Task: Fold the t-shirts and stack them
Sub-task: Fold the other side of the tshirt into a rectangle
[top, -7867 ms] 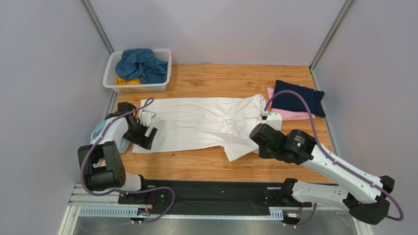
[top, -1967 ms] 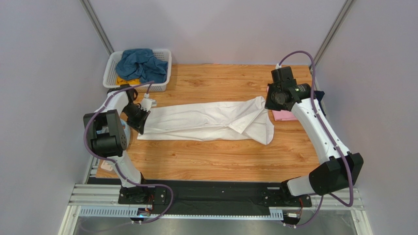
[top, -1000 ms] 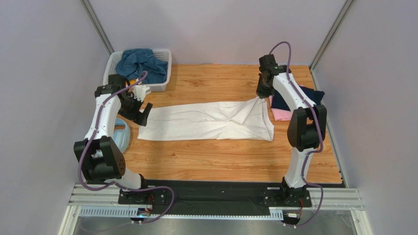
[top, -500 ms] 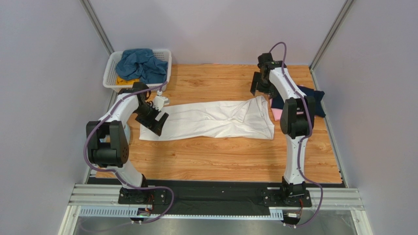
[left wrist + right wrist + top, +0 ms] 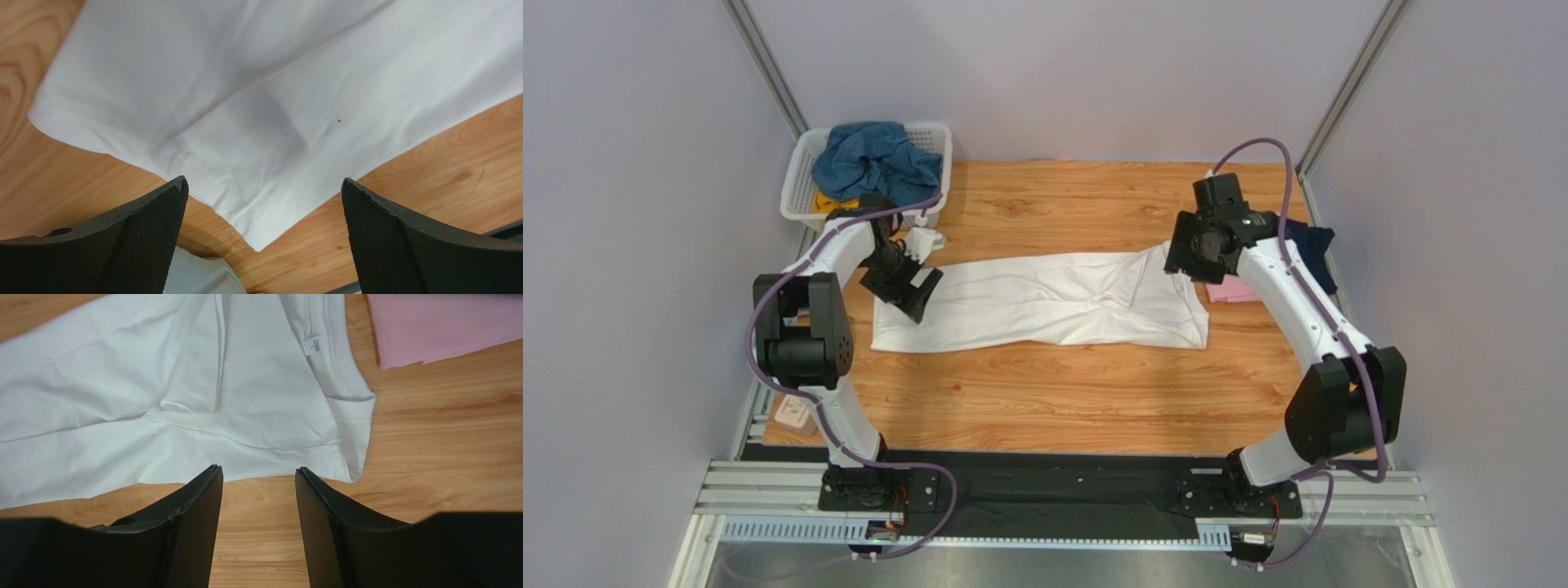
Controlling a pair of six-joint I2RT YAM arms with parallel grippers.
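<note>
Lying folded lengthwise on the wooden table, the white t-shirt is held by neither arm. The left gripper gapes wide over its hem corner. The right gripper hangs partly parted and empty above the collar end (pink shirt and navy shirt just beside). A teal-blue shirt fills the basket at the far left corner.

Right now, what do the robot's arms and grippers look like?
Both arms, the left arm and right arm, are white tubes with chunky black joints, and a purple cable loops along each. The left gripper and right gripper each have two black fingers; the left's pads look dotted.
</note>
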